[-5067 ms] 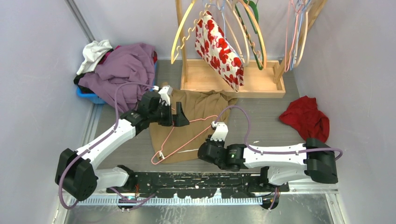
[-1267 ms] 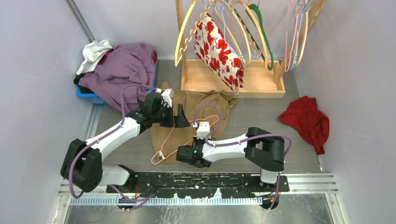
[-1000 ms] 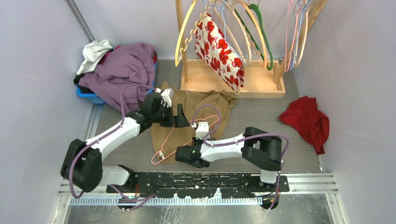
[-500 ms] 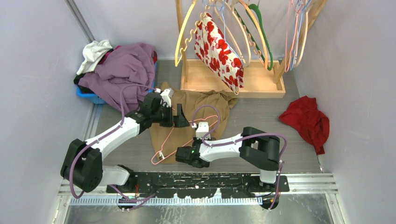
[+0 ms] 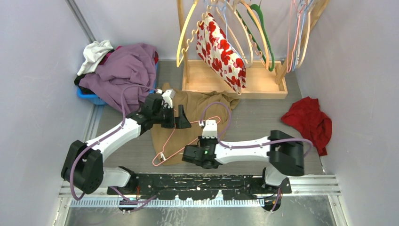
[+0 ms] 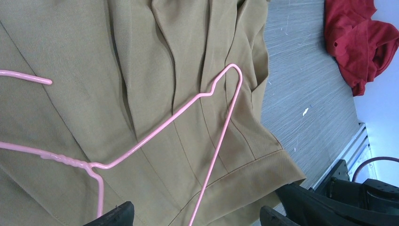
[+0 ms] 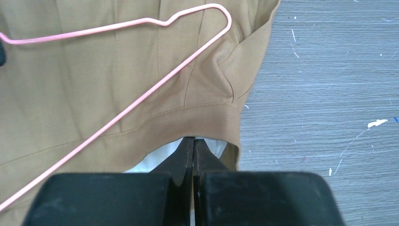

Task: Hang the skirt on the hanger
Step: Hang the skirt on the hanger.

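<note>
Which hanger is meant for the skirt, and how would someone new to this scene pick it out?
Start at the wooden rack at the back of the table. Just in front of it a tan skirt is spread flat. On that skirt lies a thin pink wire hanger, the only one lying down, while the other hangers hang from the rack.

skirt: matt tan cloth | hanger: glossy pink wire | table: grey woodgrain
</note>
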